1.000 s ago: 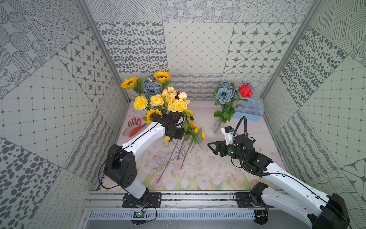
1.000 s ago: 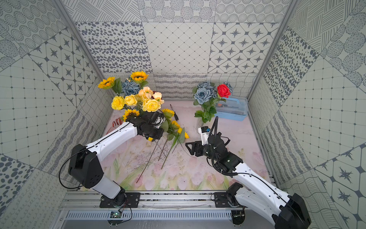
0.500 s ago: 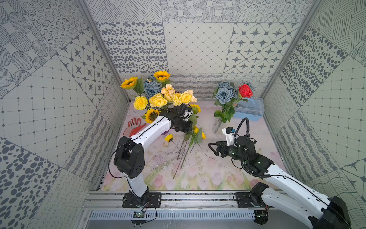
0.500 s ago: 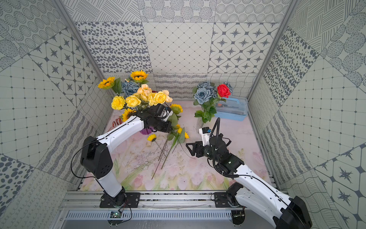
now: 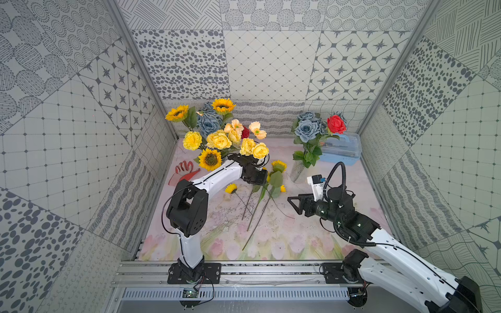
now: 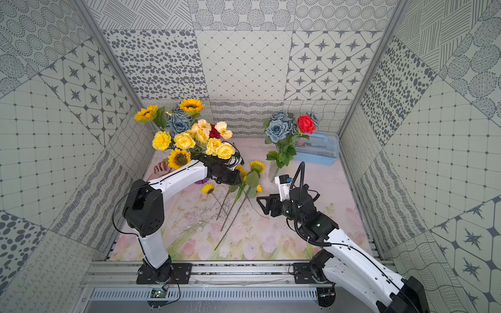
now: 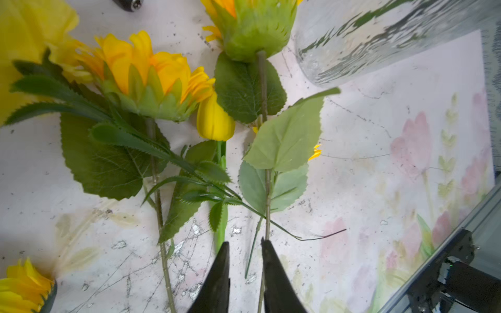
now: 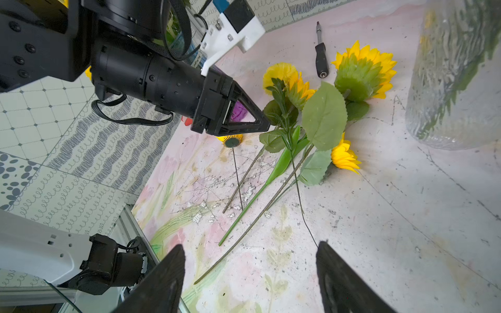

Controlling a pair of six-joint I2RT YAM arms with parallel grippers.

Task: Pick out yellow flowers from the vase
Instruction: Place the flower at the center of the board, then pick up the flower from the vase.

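Crowding is the main hazard on the pink floral-printed worktop (image 5: 311, 238). The big mixed bouquet (image 5: 219, 139) stands well apart from the clear ribbed glass vase (image 5: 297, 170). Its long-stemmed artificial yellow flowers (image 5: 259, 150) touch peach poppies (image 5: 257, 129) and grey-blue roses (image 5: 207, 125). A grab into that cluster could easily close on the wrong stem or tip the whole bunch, whose own container is mostly hidden behind the left arm.

The glass vase is just beside the laid-out pile of yellow sunflowers and a tulip (image 5: 274, 177), so a swinging forearm could topple it. The left tool (image 7: 244, 245) hangs low over that pile, near the vase, with its jaws only narrowly parted and clamping nothing. Thin stems run between and beside them, so a careless lift might snag one and drag flowers along. The right tool (image 8: 251, 244), gaping wide and empty, waits near the vase too. The fine wire stem (image 8: 301, 206) ends just by it and could catch.
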